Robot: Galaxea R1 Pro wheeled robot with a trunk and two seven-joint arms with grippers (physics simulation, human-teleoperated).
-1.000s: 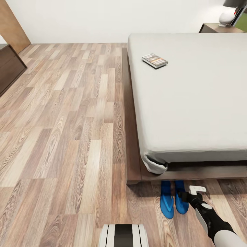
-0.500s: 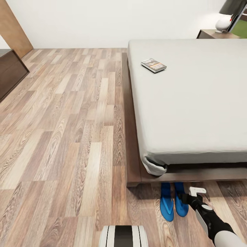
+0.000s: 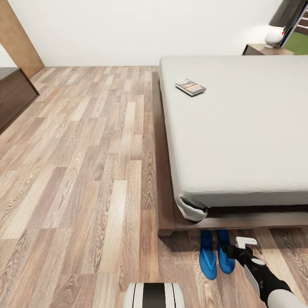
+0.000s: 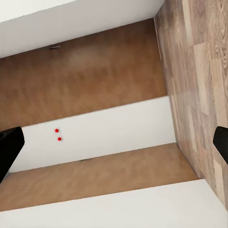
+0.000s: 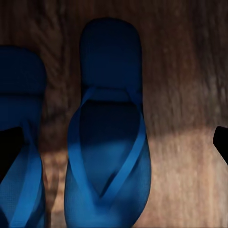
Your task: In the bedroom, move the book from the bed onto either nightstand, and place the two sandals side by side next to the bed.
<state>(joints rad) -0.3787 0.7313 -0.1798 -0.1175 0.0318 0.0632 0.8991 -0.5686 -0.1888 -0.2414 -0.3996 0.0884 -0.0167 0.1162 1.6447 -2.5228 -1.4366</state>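
Wood-plank flooring [image 3: 85, 171] runs from the robot's base out to a white wall, with the bed [image 3: 239, 128] filling the right of the head view. Nearest, the right gripper [image 3: 239, 247] hangs just above the two sandals [image 3: 216, 256], which lie side by side on the floor with one end tucked under the foot of the dark bed frame [image 3: 164, 214]. In the right wrist view its fingertips stand wide apart at the two edges, holding nothing, with one blue sandal [image 5: 107, 142] centred between them and its twin [image 5: 19, 156] touching or nearly touching alongside. The left gripper [image 4: 114, 142] is likewise spread open and empty, facing white and brown panels.

Farther off, the book [image 3: 190, 87] lies flat on the pale mattress, near the edge of the bed by the open floor and well apart from everything else. Beyond it, a nightstand [image 3: 267, 50] stands at the far corner with a lamp [image 3: 284, 19] on it.

The book looks light, thin and stiff; lying flat on a yielding mattress, it would probably be best pinched across a long edge, pressing slightly into the bedding. Its cover may be slick, so a firm closing seems wise.
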